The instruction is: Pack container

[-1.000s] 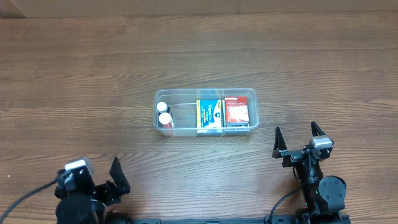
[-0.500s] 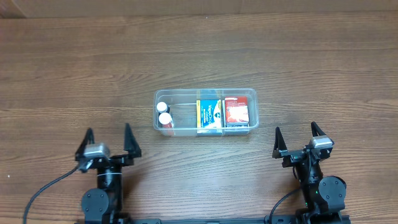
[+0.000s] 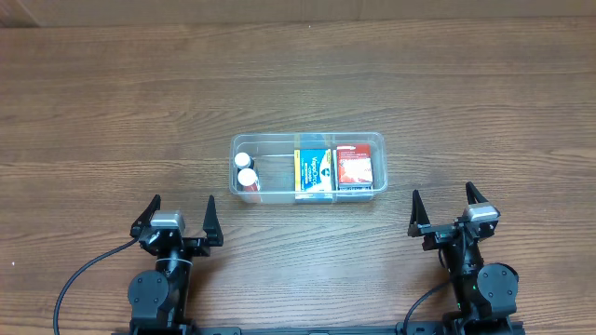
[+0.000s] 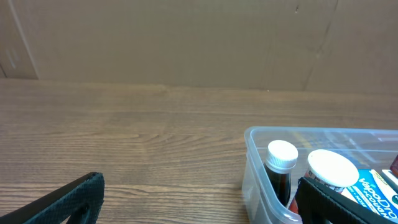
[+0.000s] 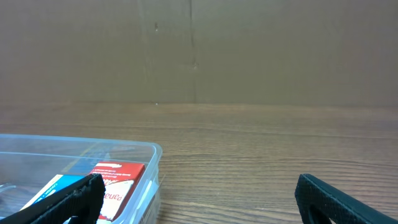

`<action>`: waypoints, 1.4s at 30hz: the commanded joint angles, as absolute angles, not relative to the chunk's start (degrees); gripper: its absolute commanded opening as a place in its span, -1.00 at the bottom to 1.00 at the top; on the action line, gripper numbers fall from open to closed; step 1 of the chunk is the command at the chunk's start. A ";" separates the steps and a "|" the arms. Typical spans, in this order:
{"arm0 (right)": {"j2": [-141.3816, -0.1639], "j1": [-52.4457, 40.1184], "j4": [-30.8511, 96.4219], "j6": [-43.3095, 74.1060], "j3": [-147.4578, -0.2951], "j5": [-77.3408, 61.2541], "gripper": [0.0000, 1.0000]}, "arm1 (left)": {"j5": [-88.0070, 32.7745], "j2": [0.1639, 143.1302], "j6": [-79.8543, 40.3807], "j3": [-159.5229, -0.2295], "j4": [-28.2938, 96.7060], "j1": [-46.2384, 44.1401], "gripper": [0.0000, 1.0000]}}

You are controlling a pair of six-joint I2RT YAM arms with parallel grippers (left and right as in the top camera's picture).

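Observation:
The clear plastic container (image 3: 279,140) sits at the table's middle. Inside it are two white-capped bottles (image 3: 245,173) at the left, a blue and yellow box (image 3: 315,169) in the middle and a red box (image 3: 354,167) at the right. My left gripper (image 3: 177,216) is open and empty, below and left of the container. My right gripper (image 3: 445,208) is open and empty, below and right of it. The left wrist view shows the container's left end (image 4: 255,171) with the bottles (image 4: 281,168). The right wrist view shows its right corner (image 5: 152,163) and the red box (image 5: 109,183).
A brown cardboard wall (image 4: 186,43) stands behind the wooden table (image 3: 112,112). Black cables trail from the arm bases at the front edge.
My left arm has swung up from the lower left corner and now stands upright, gripper open, below the container's left end. The right arm has not moved.

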State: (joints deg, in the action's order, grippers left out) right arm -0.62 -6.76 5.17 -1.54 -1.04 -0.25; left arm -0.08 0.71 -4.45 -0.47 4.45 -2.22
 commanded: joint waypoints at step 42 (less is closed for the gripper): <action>-0.16 -6.63 4.82 -1.74 -0.47 -0.75 1.00 | -1.08 0.25 -3.84 -0.27 4.43 0.32 1.00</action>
